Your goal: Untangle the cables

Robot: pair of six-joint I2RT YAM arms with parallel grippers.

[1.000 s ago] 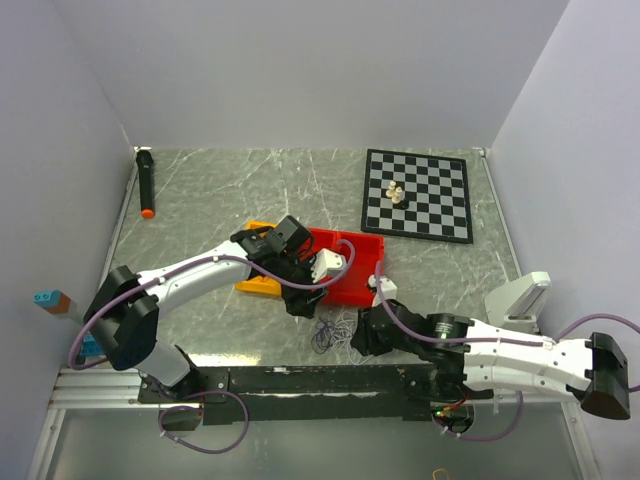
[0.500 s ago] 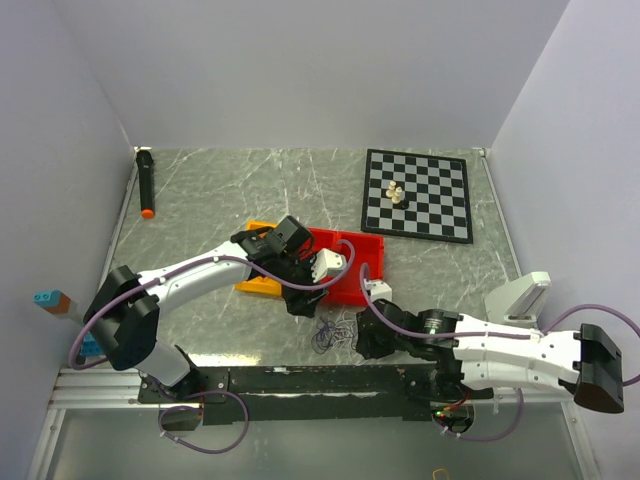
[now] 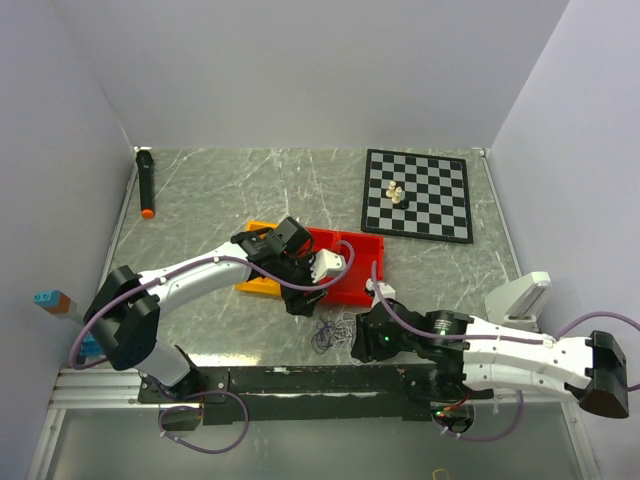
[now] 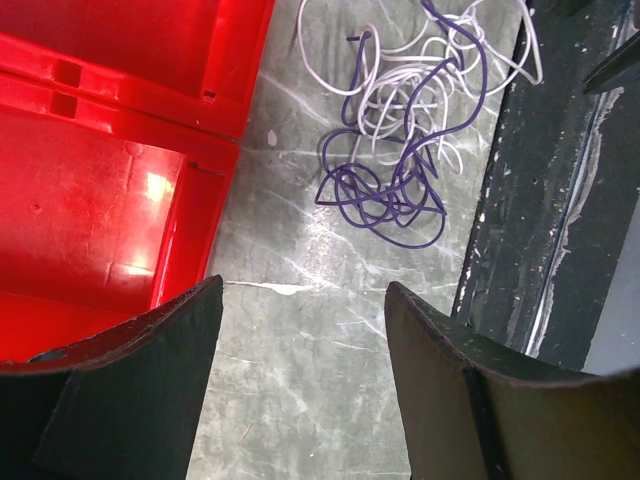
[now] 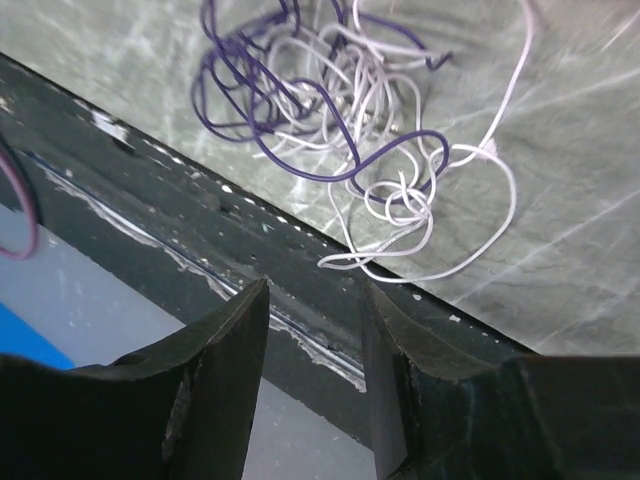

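— Cables point(image 3: 333, 333), item 1: loc. and cond.?
— One loose clump, purple and white strands, curly loops, all tangled together. Lies on table point(image 3: 220, 190) at its near edge, just beside dark rail point(image 3: 300, 380). In right wrist view one white loop overlaps the rail's edge. Clump sits between the two grippers, a little apart from red tray point(image 3: 350, 262).
— Item 2, left gripper point(image 4: 302, 300)?
— Above bare tabletop, next to red tray's near corner. Its fingers point(image 4: 130, 390) are wide apart, nothing btwn them. Clump lies ahead of the tips, apart from them.
— Item 3, right gripper point(image 5: 312, 300)?
— Low over the tabletop, by the rail, facing the clump from the opposite side. Its fingers are apart too, gap narrower than the left's, nothing in it. Tips stop short of the strands.
— Misc. items?
— Orange tray point(image 3: 256, 283), part-hidden under left arm, beside red tray on its left; can't tell if they touch. Chessboard point(image 3: 417, 194) far right, w/ a few pieces point(image 3: 396, 193) grouped on it, pale plus one dark. Black marker point(image 3: 146, 180), orange tip, far left by the wall. Blue-and-brown block point(image 3: 50, 300) outside table's left edge. White part point(image 3: 520, 293) at right edge; can't tell what it is.
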